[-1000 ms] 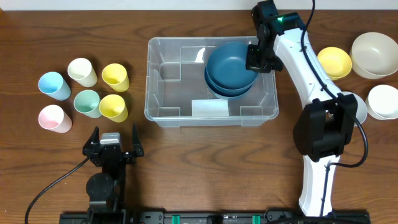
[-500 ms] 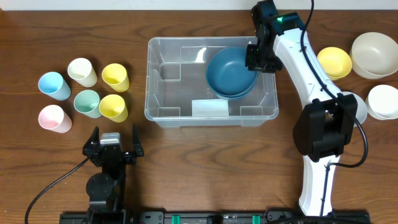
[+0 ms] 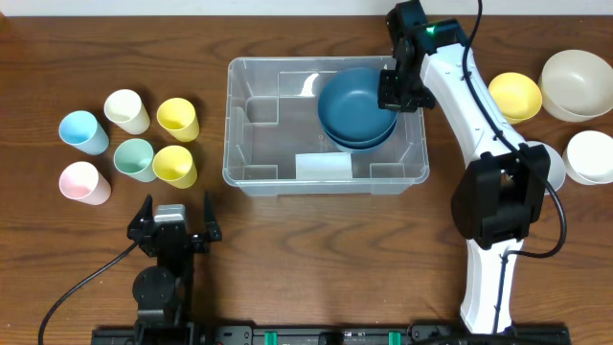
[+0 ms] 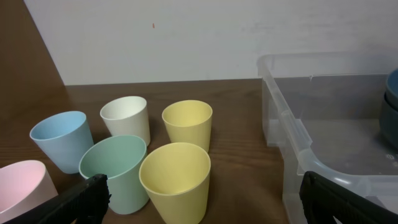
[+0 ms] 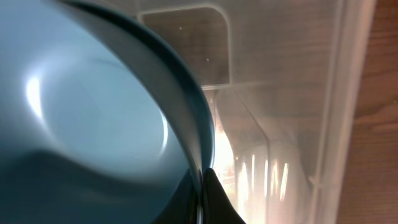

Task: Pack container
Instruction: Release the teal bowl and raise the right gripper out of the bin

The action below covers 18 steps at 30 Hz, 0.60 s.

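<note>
The clear plastic container (image 3: 231, 125) stands mid-table. Two dark blue bowls are stacked in its right half, the upper blue bowl (image 3: 352, 100) over the lower blue bowl (image 3: 362, 143). My right gripper (image 3: 391, 88) is shut on the upper bowl's right rim. In the right wrist view that blue bowl (image 5: 93, 112) fills the left, its rim pinched in my right gripper (image 5: 202, 186), with the container wall (image 5: 336, 93) behind. My left gripper (image 3: 175, 205) stands open near the front edge, empty. In its own view my left gripper (image 4: 202, 199) faces the cups, with the container (image 4: 292, 130) to their right.
Six pastel cups stand left of the container: blue (image 3: 81, 131), cream (image 3: 126, 110), two yellow (image 3: 177, 118) (image 3: 174, 165), green (image 3: 134, 158), pink (image 3: 83, 181). At the right are a yellow bowl (image 3: 515, 94), a cream bowl (image 3: 578, 83) and a white bowl (image 3: 591, 156).
The upper blue bowl is still held in my right gripper and sits slightly offset over the lower one. The left arm has not moved.
</note>
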Motion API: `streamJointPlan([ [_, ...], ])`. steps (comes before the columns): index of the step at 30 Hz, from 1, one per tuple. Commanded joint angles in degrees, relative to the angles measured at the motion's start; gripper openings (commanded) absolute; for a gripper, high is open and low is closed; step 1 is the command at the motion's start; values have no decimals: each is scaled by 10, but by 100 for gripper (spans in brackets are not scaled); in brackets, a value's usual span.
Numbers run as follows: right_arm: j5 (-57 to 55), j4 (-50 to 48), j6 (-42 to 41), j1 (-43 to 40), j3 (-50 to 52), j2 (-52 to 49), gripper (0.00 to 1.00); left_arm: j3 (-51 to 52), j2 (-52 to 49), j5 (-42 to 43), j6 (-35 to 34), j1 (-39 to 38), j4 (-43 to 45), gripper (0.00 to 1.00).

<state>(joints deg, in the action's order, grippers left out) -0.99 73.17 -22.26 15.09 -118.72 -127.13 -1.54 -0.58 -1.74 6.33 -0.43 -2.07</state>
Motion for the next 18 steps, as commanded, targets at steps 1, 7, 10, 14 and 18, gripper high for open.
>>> streamJointPlan([
  [1, 0, -1, 3, 4, -9, -5, 1, 13, 3, -13, 10, 3, -19, 98],
  [7, 9, -1, 7, 3, -9, -5, 1, 13, 3, -13, 10, 3, -19, 98],
  [10, 17, -1, 11, 3, -9, -5, 1, 13, 3, -13, 10, 3, -19, 98],
  [14, 19, 0, 11, 4, -9, -5, 1, 13, 3, -13, 10, 2, -19, 98],
  [18, 26, 0, 16, 3, -9, -5, 10, 13, 3, -13, 10, 3, -19, 98],
])
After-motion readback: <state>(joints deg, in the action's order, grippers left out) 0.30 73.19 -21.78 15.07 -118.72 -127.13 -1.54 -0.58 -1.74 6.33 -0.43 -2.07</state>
